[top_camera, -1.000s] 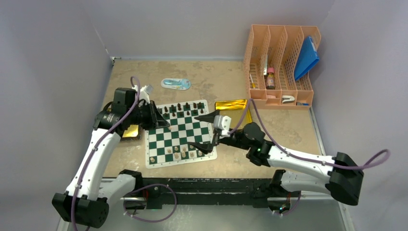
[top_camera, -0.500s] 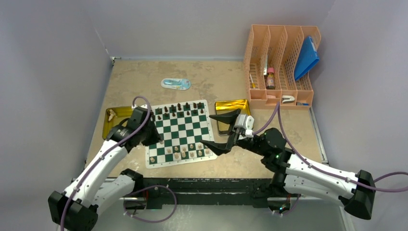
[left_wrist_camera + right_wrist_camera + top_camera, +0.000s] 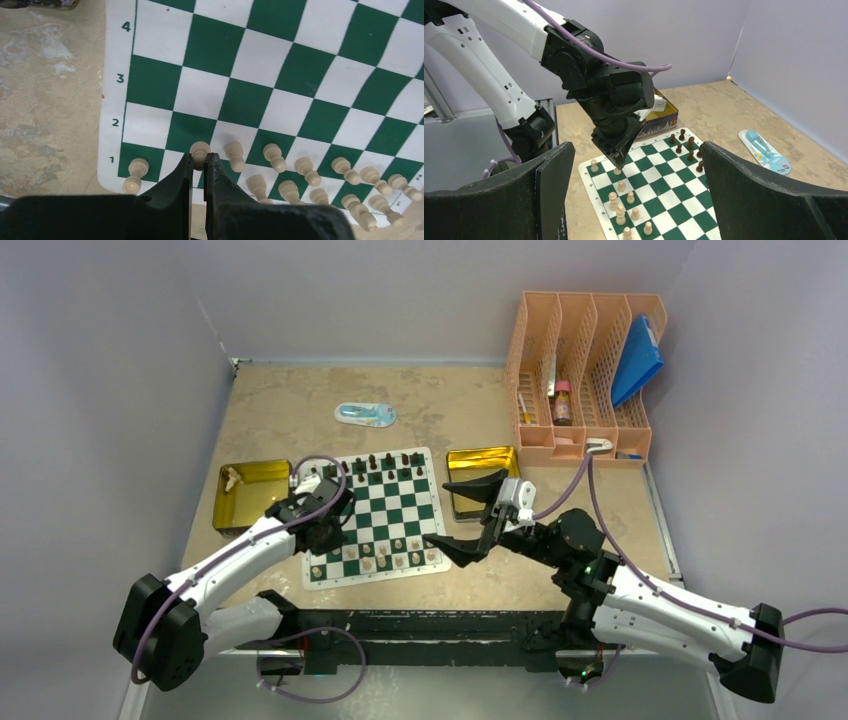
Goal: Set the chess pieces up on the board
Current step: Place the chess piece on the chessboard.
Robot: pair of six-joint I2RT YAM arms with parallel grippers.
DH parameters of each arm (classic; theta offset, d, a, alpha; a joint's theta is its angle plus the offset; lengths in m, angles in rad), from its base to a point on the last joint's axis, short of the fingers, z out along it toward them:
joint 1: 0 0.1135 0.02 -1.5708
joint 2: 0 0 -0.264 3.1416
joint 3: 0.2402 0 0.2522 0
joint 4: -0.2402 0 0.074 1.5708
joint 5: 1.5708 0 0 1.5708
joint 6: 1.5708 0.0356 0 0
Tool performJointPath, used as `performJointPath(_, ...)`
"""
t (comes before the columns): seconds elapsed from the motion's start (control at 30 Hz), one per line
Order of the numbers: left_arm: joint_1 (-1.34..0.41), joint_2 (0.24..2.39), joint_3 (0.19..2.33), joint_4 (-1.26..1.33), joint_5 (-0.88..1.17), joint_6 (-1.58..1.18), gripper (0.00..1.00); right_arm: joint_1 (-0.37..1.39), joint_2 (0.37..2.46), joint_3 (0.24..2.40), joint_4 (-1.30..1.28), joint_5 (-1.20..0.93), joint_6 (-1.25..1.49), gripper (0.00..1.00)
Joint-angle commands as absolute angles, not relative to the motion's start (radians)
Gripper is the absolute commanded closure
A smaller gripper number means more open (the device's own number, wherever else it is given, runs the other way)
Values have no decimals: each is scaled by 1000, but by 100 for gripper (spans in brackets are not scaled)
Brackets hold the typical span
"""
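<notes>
Top external view has both arms drawn back toward their bases compared with a second ago. The left gripper (image 3: pixel 328 538) then reached over the board's far left edge. It now hangs over the near left corner of the board (image 3: pixel 378 512). The gold tray (image 3: pixel 245 505) it used to cover lies in plain sight, with one cream piece (image 3: pixel 232 478) inside. The right gripper (image 3: pixel 462 516) was over the right-hand squares. It now sits at the board's right edge, fingers spread wide and empty.

From the left wrist, the left gripper (image 3: pixel 199 162) is clenched on a cream pawn (image 3: pixel 200 149). The pawn's head shows just above the fingertips, in the second column from the numbered edge, close to the line between rows 1 and 2. Its base is hidden, so I cannot tell whether it stands on the board. The other cream pieces (image 3: pixel 305 172) line the two nearest rows, and the dark pieces (image 3: pixel 375 462) stand along the far side, all placed as they were before.

Green numerals 1, 2, 3 and 4 run up the board's white border in the left wrist view. Past the board lie a second gold tray (image 3: pixel 482 464), a blue packet (image 3: pixel 365 414) and a peach rack (image 3: pixel 585 380). Any print on them is too small to read.
</notes>
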State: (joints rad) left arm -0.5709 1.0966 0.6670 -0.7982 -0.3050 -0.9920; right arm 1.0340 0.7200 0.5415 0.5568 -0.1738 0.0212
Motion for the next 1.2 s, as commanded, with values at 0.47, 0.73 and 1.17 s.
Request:
performJointPath(0.47, -574, 1066, 592, -706, -350, -1051, 100, 1036, 719, 596, 546, -170, 29, 1)
performJointPath(0.73, -575, 1107, 592, -713, -363, -1055, 100, 1037, 709, 599, 540, -164, 29, 1)
performJointPath(1.17, -576, 1147, 598, -713, -365, -1062, 90, 1037, 695, 598, 511, -165, 35, 1)
